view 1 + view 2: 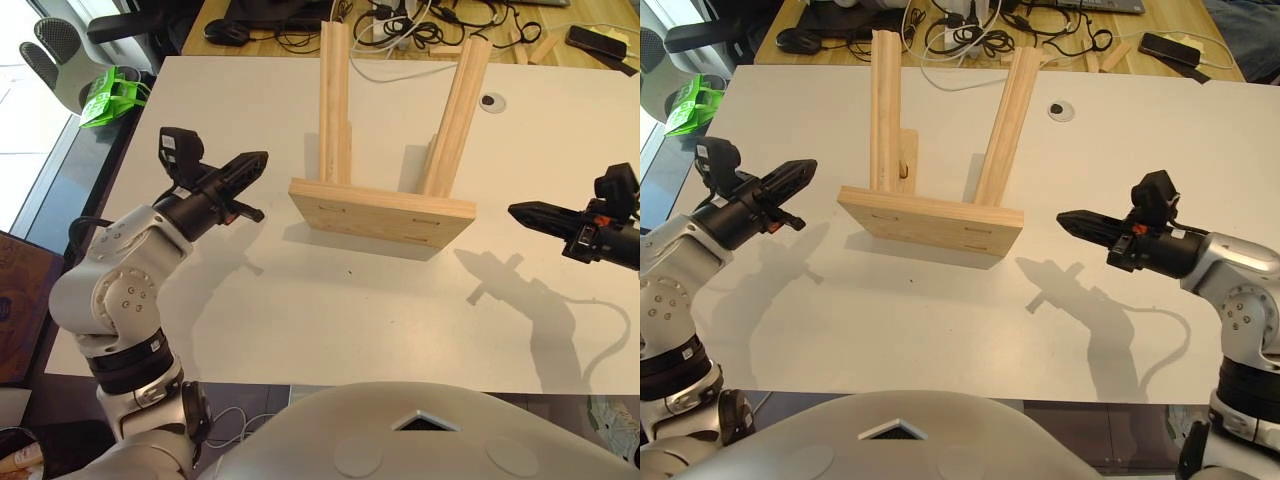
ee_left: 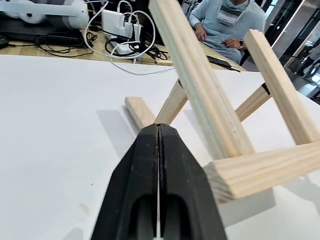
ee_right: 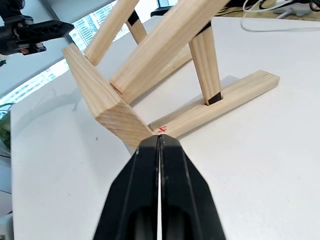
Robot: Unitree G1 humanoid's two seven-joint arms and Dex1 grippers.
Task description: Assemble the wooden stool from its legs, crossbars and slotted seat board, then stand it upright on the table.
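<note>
Wooden stool (image 1: 385,190): assembled, laid on its side on the table (image 1: 250,320), seat board (image 1: 380,215) edge-down. Left gripper (image 1: 262,157), right gripper (image 1: 513,210): pressed together, empty, held either side. Step judged: uprighting; jaws to be spread, stool tipped onto its legs (image 1: 335,95)

The wooden stool (image 1: 993,165) is seen lying on its side on the white table (image 1: 940,320). Its seat board (image 1: 930,225) is set on edge towards the near edge, and its legs (image 1: 883,100) are stretched to the far edge. The left gripper (image 1: 806,167) and right gripper (image 1: 1064,217) are held closed on either side, apart from the board.
</note>
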